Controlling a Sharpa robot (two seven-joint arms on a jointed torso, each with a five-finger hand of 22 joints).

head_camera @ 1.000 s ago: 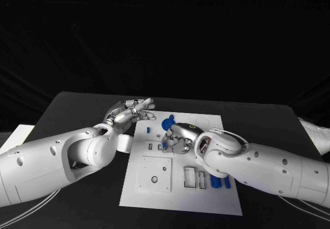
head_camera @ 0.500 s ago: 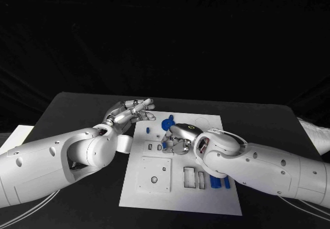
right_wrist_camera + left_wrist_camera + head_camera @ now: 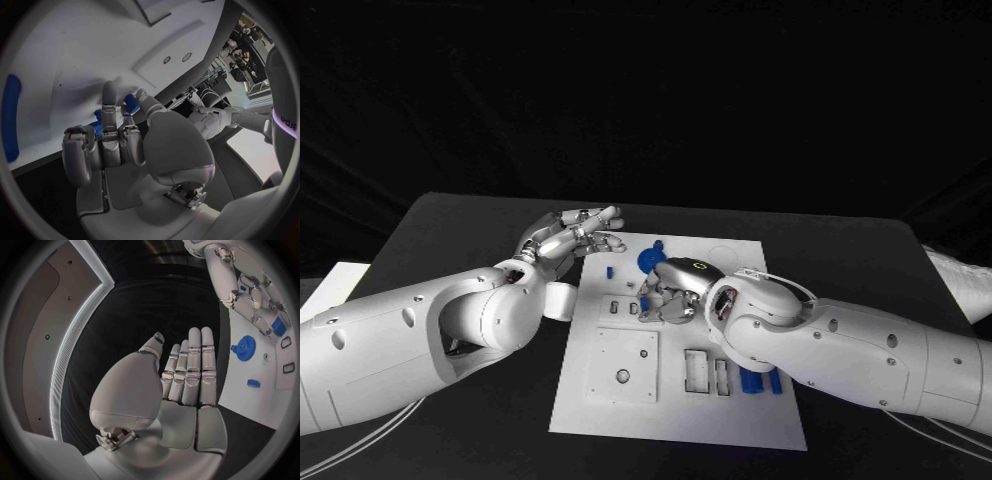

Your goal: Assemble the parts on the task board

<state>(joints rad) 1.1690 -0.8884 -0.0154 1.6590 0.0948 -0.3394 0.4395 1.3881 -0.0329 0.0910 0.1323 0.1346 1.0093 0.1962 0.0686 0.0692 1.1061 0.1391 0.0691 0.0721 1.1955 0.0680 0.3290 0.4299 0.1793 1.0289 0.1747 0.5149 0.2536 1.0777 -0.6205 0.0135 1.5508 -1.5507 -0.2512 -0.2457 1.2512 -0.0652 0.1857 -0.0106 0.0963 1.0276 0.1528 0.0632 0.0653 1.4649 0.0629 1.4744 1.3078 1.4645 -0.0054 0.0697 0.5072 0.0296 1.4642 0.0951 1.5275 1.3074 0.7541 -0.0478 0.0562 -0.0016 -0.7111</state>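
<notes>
A: Where is the right silver many-fingered hand?

B: Low over the middle of the white rectangular task board, fingers curled downward. In the right wrist view the hand pinches a small blue plastic block between the thumb and a fingertip, and the block sits close against the board's white surface. The left wrist view shows the same blue block among that hand's fingers.

A: And what lies near it?

B: Just beyond the hand, toward the board's far end, is a blue toothed gear wheel. A small blue peg-like piece lies to the gear's left on the board. On the near side of the hand, partly under the right forearm, two blue cylindrical rods lie beside the rectangular slots.

A: The left silver many-fingered hand?

B: It hangs above the board's far left corner, holding nothing. In the left wrist view its fingers are straight and side by side, thumb alongside, palm flat. The gear and the small blue piece lie on the board apart from it.
</notes>
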